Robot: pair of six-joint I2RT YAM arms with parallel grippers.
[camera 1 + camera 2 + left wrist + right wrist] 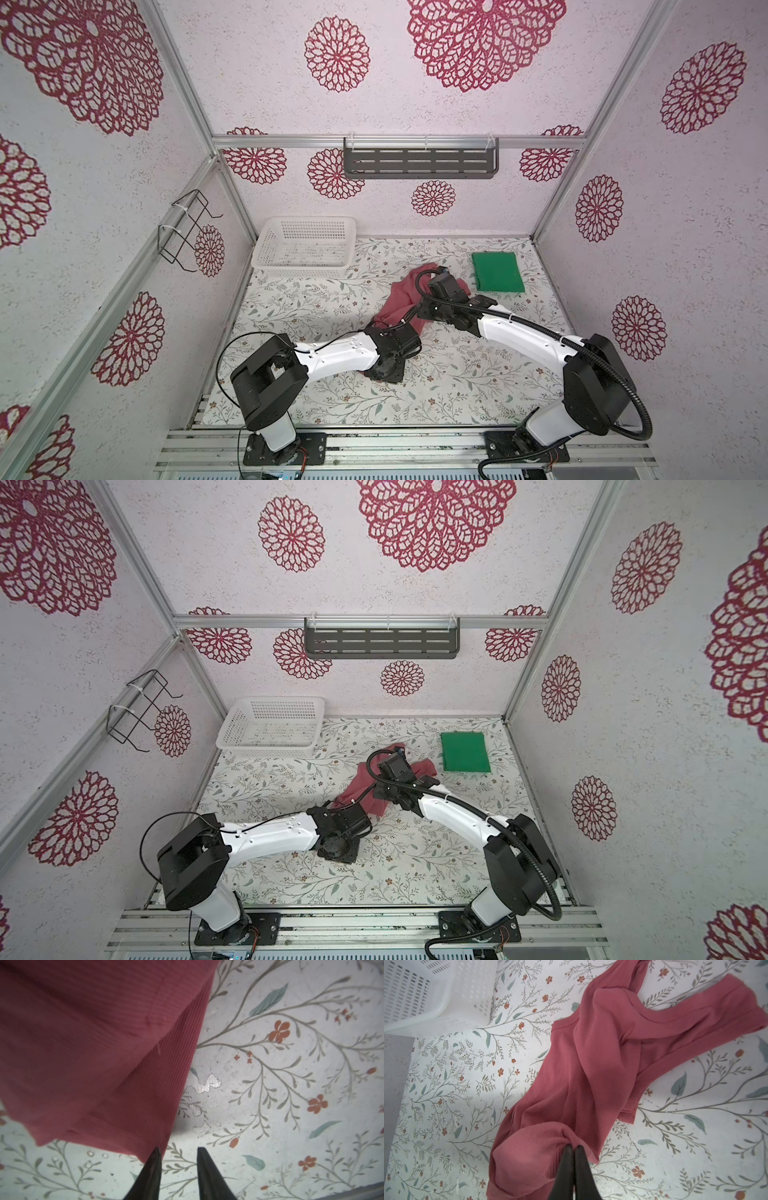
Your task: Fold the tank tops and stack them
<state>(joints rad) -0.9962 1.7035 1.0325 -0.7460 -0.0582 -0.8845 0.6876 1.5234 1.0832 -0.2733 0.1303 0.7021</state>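
We see the right pincer [574,1147] closed tight, its two black tapered fingers pressed together on a bunched fold of the dusty rose-red ribbed knit tank top [591,1064], which puckers where they pinch it. The left pincer [177,1150] stands slightly open. The narrow gap between its pointed tips shows the bare floral-printed surface [270,1084], and one tip touches the hem corner of the same top. The rose-red top lies crumpled and twisted in the middle of the surface. Its fine ribs and stitched strap edges are plain in the right wrist view, with soft ridges running along its length. In both top views the bright green tank top [496,272] rests as a flat, neat folded rectangle toward the far right corner, near the rose-red one. The white perforated plastic basket [307,245], rectangular with a rounded rim, sits at the far left corner.
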